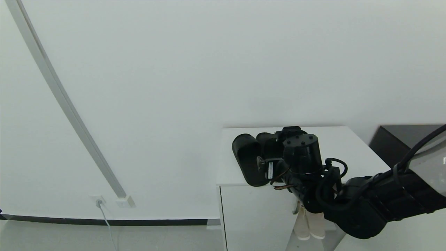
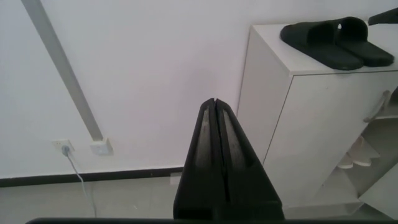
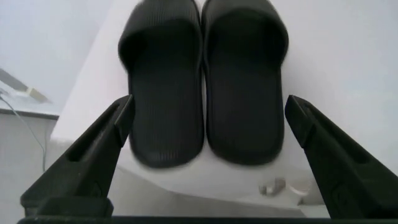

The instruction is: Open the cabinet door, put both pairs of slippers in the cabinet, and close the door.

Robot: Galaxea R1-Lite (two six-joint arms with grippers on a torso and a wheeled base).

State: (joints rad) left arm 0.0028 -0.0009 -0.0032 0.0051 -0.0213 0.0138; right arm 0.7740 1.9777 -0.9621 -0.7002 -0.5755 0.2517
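The left gripper point(image 2: 214, 106) is hanging low beside the cabinet point(image 1: 244, 216), its fingers pressed flat together with nothing between them, pointing towards the wall and the cabinet's side.

The right arm point(image 1: 303, 153) is stretching forward from the right over the cabinet's front edge, with its wrist sitting just above the top. The right gripper point(image 3: 209, 102) is standing spread wide, one finger point(image 3: 93, 149) out on each side of the black slippers point(image 3: 205, 93), and is gripping nothing.

The black slippers point(image 1: 247, 157) are lying side by side and touching, soles down, on the cabinet's white top near its left end. Their long axes are running from front to back. The heels are sitting at the front edge and the toes are pointing to the wall.

Below the top, a metal handle point(image 2: 376, 107) is showing at the edge of the front panel. Beside it the inside is lying open to view, and a pair of white slippers point(image 2: 354, 160) is resting on a shelf there.

Farther off, a cable is running down from a wall socket point(image 1: 98, 201) to the floor.
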